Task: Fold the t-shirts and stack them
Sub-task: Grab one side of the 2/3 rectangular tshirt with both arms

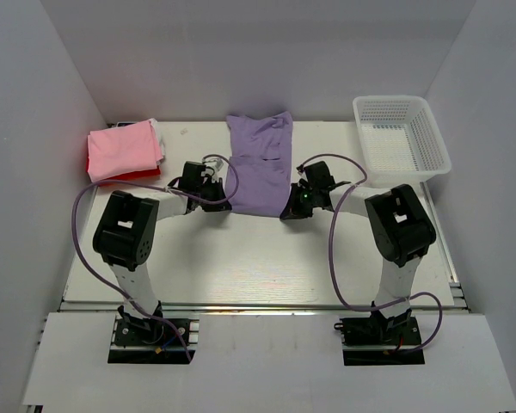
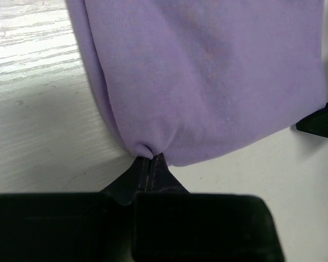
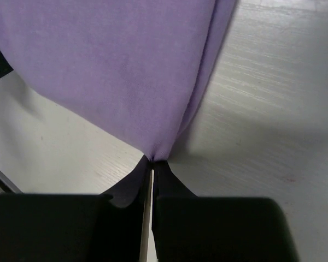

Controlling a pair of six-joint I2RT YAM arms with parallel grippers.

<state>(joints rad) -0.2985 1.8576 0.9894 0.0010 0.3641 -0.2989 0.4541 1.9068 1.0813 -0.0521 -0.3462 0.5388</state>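
The lavender-purple t-shirt (image 1: pixel 260 163) lies lengthwise in the middle of the table, its sides folded in. My left gripper (image 1: pixel 224 196) is shut on its near left corner (image 2: pixel 147 150). My right gripper (image 1: pixel 291 206) is shut on its near right corner (image 3: pixel 153 153). Both pinch the cloth at the fingertips, low over the table. A folded light pink t-shirt (image 1: pixel 124 148) lies on a red t-shirt (image 1: pixel 120 175) at the back left.
A white mesh basket (image 1: pixel 400 140) stands at the back right. White walls close in the table on three sides. The near half of the white table (image 1: pixel 258 258) is bare between my arms.
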